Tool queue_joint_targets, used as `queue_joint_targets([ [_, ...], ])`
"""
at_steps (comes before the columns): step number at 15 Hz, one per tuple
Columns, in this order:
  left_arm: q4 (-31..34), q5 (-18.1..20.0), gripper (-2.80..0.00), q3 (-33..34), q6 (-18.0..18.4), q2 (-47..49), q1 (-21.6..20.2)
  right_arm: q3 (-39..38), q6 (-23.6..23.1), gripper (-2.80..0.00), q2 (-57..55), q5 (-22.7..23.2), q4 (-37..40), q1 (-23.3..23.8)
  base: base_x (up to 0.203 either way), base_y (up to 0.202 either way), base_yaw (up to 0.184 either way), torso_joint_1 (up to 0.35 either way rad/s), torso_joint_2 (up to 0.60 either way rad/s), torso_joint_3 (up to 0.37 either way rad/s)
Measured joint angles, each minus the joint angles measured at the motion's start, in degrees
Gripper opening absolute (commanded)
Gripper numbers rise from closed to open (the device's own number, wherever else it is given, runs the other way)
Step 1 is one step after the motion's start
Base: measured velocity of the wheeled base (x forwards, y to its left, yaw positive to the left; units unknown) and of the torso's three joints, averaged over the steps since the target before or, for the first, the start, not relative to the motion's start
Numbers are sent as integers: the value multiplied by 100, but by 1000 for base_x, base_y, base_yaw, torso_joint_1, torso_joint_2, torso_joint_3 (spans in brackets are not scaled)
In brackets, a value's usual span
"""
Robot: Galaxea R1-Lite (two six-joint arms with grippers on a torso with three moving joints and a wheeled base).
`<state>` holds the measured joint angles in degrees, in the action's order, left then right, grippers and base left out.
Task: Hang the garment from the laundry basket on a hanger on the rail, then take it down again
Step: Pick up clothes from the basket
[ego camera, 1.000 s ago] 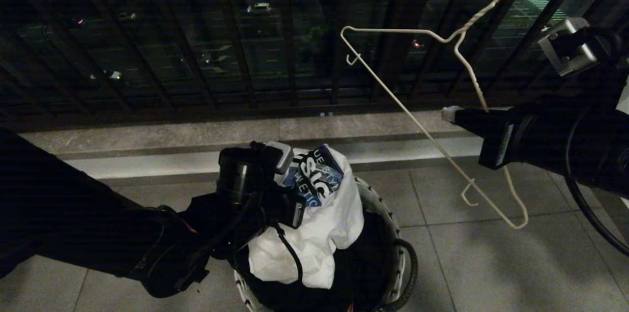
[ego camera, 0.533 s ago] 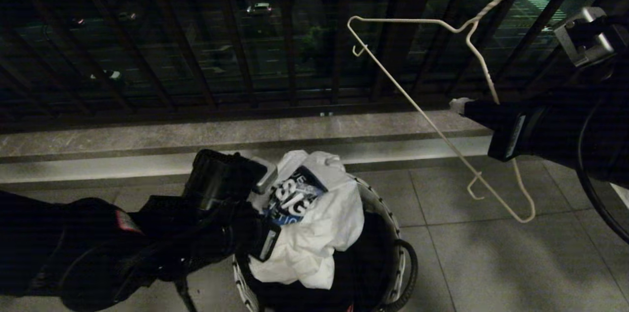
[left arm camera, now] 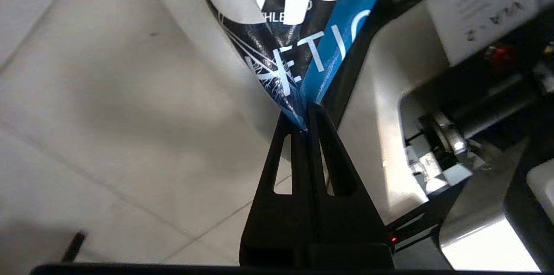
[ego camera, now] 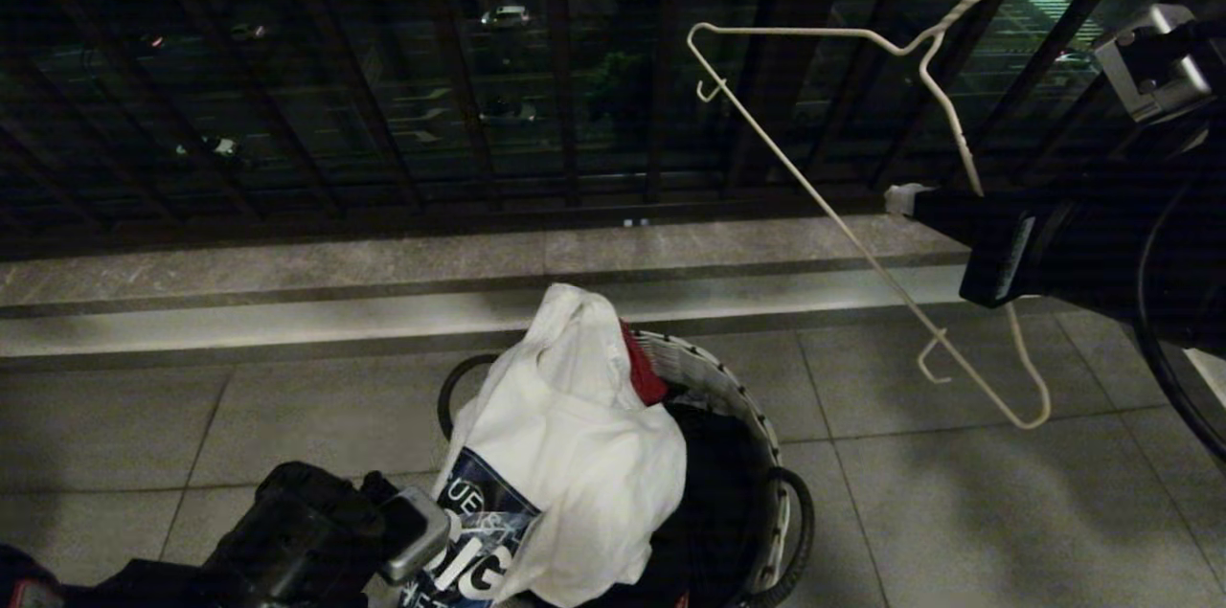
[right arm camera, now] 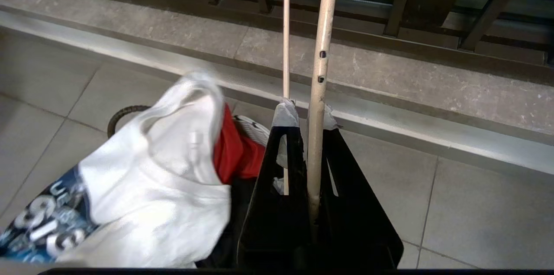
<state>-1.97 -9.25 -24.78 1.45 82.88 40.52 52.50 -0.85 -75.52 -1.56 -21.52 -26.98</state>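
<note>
Garment (ego camera: 575, 436) draped over near-left rim of laundry basket (ego camera: 742, 407), graphic corner pinched in left hand (left arm camera: 303, 121), mostly cut off at frame bottom. Right hand (right arm camera: 305, 114) clamped on hanger (ego camera: 833, 215), held high right. Tiled floor open around basket. Basket interior dark, unreadable.

Night scene: head view dim and banded with faint lines; wrist views brighter, cloth edges motion-blurred.
</note>
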Motion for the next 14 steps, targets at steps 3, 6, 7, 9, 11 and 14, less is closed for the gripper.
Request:
queue_joint_targets([
  [3,-733,113,-280,509,4,123,11,0,0,-280,0,0,0,6,0,0,0,0,0,0],
  [6,-1188,117,-280,625,-8,468,11,12,0,-280,0,0,2,42,0,0,0,0,0,0],
  [7,-1327,118,0,648,-7,615,10,17,0,-280,0,0,0,64,0,0,0,0,0,0],
  [9,-1469,117,0,674,-5,860,10,38,0,-280,4,5,-1,118,0,0,0,0,0,0],
  [11,-1481,115,0,706,35,909,19,52,0,-280,22,9,-4,146,0,0,0,0,0,0],
  [14,-1420,93,0,714,50,502,149,57,0,-280,72,8,2,158,0,0,0,0,0,0],
])
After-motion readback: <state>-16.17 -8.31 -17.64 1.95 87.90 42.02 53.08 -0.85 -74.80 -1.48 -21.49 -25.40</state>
